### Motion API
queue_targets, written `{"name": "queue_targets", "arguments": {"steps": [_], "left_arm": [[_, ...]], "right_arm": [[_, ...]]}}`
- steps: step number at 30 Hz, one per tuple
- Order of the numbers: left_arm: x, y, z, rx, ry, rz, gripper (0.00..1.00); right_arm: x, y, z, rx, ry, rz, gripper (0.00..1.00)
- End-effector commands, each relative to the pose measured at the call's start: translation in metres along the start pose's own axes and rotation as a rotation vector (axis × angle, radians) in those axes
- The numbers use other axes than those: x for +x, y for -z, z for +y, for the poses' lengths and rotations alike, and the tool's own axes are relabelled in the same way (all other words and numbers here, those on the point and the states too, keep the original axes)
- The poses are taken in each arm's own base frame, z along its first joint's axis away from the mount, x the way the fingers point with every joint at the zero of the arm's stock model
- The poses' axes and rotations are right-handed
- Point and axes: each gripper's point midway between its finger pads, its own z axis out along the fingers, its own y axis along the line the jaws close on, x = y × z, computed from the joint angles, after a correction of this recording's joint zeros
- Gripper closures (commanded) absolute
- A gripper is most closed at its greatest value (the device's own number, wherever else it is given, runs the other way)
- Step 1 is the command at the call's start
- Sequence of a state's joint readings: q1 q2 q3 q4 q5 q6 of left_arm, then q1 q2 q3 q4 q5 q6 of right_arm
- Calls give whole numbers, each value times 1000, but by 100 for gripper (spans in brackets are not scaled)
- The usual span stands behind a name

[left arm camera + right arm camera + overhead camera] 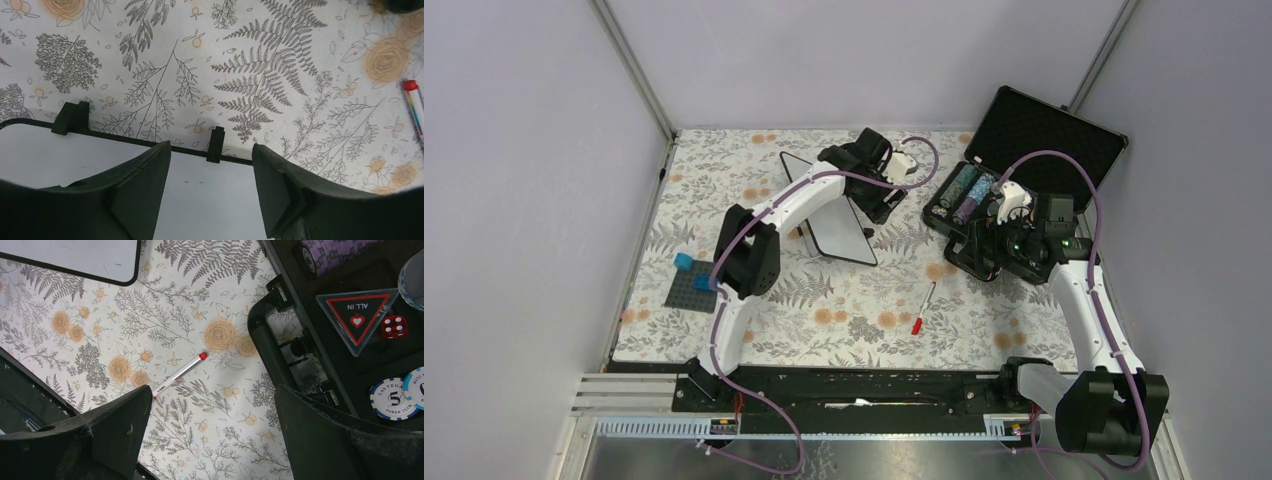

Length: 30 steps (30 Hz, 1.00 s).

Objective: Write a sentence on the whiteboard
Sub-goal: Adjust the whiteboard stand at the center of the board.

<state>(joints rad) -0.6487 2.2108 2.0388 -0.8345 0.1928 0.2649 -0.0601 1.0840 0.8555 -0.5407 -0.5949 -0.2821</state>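
We see the whiteboard (210, 200) blank beneath our half-open left claw (211, 155); the marker (179, 374) lies ungrasped below our wide right claw (214, 390).

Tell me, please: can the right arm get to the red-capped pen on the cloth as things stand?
Probably yes. The pen lies alone on the cloth, apart from the black case, and the open right gripper hangs over that area with nothing between them.
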Motion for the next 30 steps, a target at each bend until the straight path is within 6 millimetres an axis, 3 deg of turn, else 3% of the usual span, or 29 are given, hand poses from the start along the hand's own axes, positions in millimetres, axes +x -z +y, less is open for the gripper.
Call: {"name": "queue_targets", "arguments": {"steps": [1,9,18,30], "left_arm": [[8,-19,-1,-6,-34,31,33],[25,-44,-5,16,-34,97,31],[48,-55,-25,91,-56,149,31],[80,-33,-54,171,-195,218,49]], "right_arm": [[-19,10,5,-9,39,-54,1],[-18,10,2,-2,35,-53,1],[-18,9,1,2,36,-51,1],[-15,9,2,-6,30,-41,1]]}}
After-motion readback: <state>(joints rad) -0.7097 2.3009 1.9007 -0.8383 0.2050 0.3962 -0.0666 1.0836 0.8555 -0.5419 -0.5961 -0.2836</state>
